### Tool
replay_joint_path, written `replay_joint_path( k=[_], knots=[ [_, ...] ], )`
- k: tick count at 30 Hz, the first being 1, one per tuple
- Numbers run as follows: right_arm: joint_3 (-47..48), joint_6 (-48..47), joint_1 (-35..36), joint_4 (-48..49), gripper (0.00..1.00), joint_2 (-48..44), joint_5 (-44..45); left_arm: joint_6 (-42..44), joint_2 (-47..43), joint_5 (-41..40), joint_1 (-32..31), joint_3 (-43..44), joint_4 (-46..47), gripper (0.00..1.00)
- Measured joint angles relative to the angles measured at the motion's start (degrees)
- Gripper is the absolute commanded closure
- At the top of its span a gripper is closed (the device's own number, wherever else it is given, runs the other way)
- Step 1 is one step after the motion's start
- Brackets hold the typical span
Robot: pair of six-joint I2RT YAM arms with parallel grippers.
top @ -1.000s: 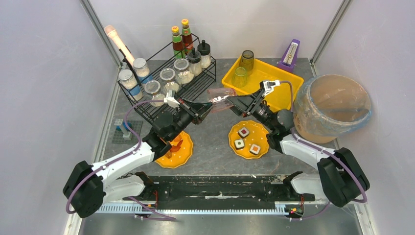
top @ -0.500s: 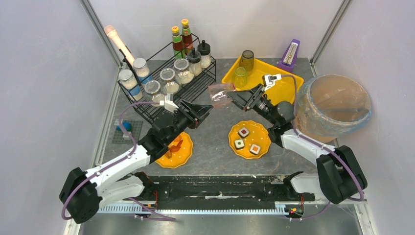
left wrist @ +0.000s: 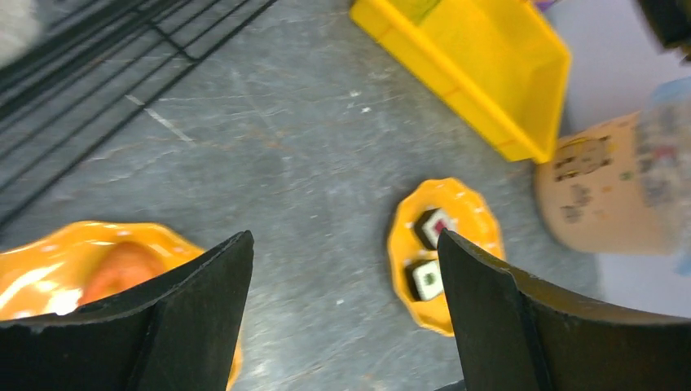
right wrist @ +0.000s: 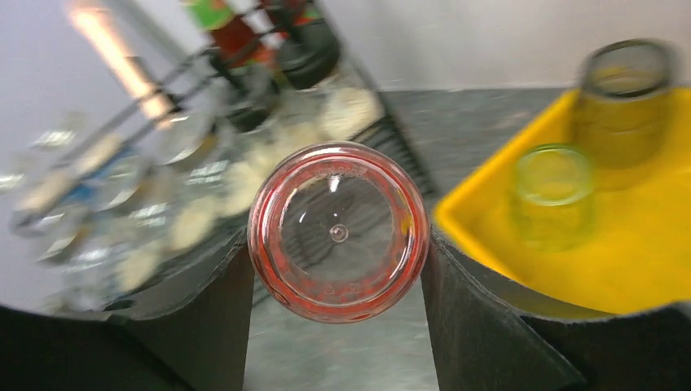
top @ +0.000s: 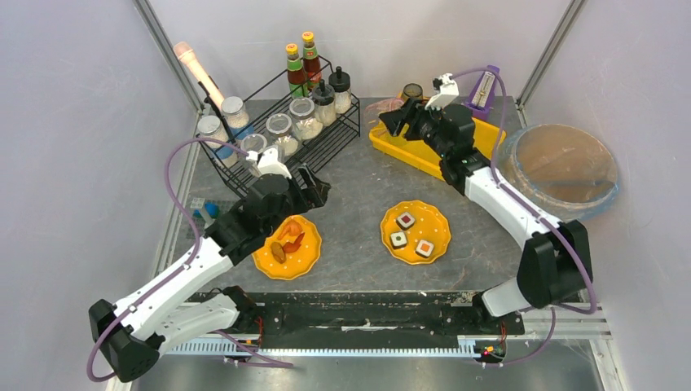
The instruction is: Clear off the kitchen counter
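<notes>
- Kitchen counter (top: pixel 358 191) is the dark grey stone-look top under everything. On its near half sit an orange plate with three pieces of food (top: pixel 287 247) and a second plate with three small blocks (top: pixel 415 232).
- At the far side, the right gripper (right wrist: pixel 336 262) is clamped on a clear pink-tinted cup (right wrist: pixel 338 232). Its pads press the cup's sides, and the base faces the wrist camera.
- That cup hangs in the air at the left end of the yellow tray (left wrist: pixel 481 57), near two green glasses (right wrist: pixel 554 191) standing inside it.
- Over the counter beside the plate with food, the left gripper (left wrist: pixel 346 318) is spread wide and carries nothing.
- The step in hand looks like stowing the cup in the tray.
- The next move calls for lowering the cup onto bare tray floor, clear of both glasses, and only then releasing it. The cup is tilted nearly onto its side.
</notes>
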Motion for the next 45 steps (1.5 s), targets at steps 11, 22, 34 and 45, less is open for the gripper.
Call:
replay_joint_path(
  k=[11, 22, 34, 45],
  knots=[
    [16.6, -24.3, -0.2, -11.2, 1.0, 18.7, 24.0, 10.2, 5.2, -2.6, 0.0, 2.3, -11.6, 0.07],
    [30.0, -29.1, -0.2, -12.1, 0.88, 36.2, 28.0, 13.9, 7.8, -1.1, 0.0, 2.3, -13.7, 0.07],
    [33.4, -28.8, -0.7, -13.5, 0.02, 39.8, 27.9, 14.1, 9.9, 1.6, 0.0, 3.2, -13.7, 0.08],
    [20.2, -26.9, -0.7, -18.1, 0.02, 11.5, 29.2, 12.4, 14.2, 8.9, 0.0, 3.5, -11.4, 0.12]
  ],
)
